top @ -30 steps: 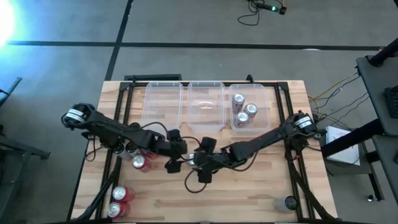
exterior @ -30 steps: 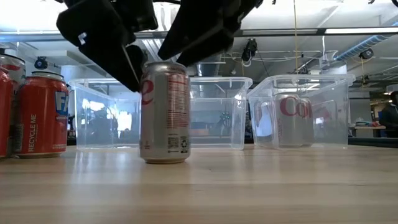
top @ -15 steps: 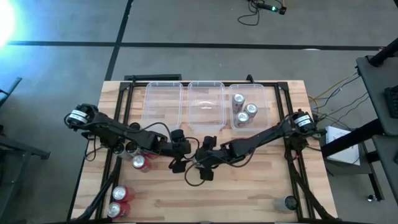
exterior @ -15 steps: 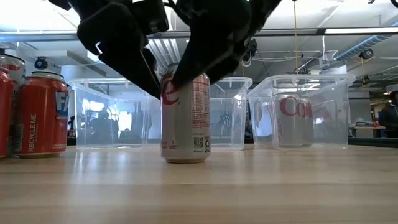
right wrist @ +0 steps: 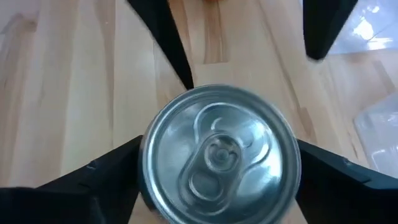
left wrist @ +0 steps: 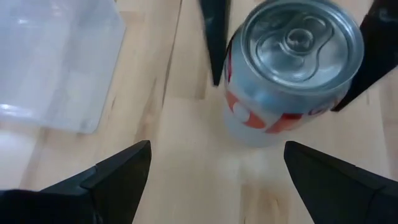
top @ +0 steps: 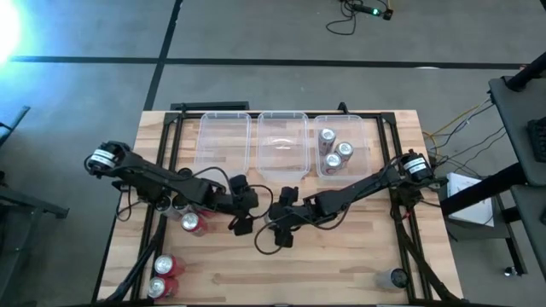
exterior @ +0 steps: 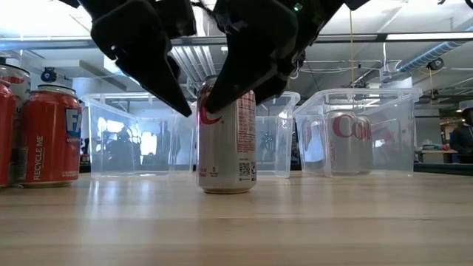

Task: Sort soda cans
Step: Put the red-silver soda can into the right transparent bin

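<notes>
My right fingers (right wrist: 115, 168) stand spread on either side of an upright silver soda can (exterior: 226, 139) mid-tabletop (exterior: 236, 222), not visibly squeezing it, while my left fingers (left wrist: 118, 174), also spread, hover just beside it.

A soda can (exterior: 226, 139) stands upright at the middle of the desk (top: 341, 264), with the right hand (top: 275, 227) straddling it from above and the left hand (top: 241, 213) just beside it on the left. Behind it, three bins (top: 281, 145) sit side by side along the far edge, the right one (top: 363, 145) holding three cans (top: 333, 151). More cans (top: 162, 277) stand at the desk's near-left corner, several (top: 191, 223) beside the left arm, and another (top: 395, 277) near the right front edge.
</notes>
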{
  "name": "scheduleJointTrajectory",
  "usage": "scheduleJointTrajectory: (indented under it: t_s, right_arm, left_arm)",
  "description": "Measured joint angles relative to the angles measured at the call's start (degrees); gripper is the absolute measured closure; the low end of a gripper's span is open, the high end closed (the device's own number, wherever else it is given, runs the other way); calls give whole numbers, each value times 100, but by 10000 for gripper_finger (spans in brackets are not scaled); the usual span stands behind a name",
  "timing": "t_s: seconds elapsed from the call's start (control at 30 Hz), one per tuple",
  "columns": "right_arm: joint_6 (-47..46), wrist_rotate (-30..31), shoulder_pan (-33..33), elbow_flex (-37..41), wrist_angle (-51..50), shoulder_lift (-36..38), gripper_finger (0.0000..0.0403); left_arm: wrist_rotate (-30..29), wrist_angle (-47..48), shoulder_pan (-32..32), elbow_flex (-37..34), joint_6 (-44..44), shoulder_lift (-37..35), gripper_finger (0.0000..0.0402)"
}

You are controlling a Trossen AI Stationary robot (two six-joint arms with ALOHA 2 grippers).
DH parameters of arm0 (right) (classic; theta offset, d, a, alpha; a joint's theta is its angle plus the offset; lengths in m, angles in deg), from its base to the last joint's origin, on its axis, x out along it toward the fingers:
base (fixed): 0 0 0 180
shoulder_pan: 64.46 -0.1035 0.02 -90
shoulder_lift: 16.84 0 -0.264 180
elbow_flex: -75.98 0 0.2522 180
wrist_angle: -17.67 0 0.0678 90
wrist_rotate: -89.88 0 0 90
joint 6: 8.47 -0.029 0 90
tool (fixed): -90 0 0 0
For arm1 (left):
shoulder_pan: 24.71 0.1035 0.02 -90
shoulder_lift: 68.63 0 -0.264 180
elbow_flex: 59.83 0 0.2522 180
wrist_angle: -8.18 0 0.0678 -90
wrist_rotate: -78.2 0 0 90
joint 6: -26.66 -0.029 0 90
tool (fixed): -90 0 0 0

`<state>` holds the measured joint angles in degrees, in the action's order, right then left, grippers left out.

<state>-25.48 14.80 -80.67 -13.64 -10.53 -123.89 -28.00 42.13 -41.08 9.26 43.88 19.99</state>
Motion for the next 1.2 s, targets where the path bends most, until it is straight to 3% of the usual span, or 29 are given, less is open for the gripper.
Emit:
scheduleJointTrajectory:
  t_s: [0.13, 0.3, 0.47, 0.63, 0.87, 1.03, 1.2]
  right_arm:
    - [-86, 0, -2, -1, -24, 0, 106]
    - [-13, -19, -67, -112, -197, 73, 106]
    - [-83, 103, -249, -257, -993, 744, 106]
    - [-256, 1035, -433, -260, -1931, 1860, 106]
    - [-1184, 2756, -285, -225, -4061, 3322, 106]
    - [-2154, 3123, 117, -52, -5490, 3884, 106]
    - [-2653, 2956, 436, 472, -5710, 4219, 106]
  left_arm:
    - [-278, 288, -9, 2, 83, -228, 50]
    - [-759, 633, -12, -124, 297, -703, 50]
    - [-1069, 471, -88, -704, 852, -1441, 50]
    - [-1186, -740, -296, -1356, 1011, -1972, 50]
    - [-1193, -2232, -436, -1695, 743, -2003, 50]
    - [-1195, -2455, -471, -1539, 545, -1786, 50]
    - [-1190, -2422, -543, -1358, 436, -1516, 50]
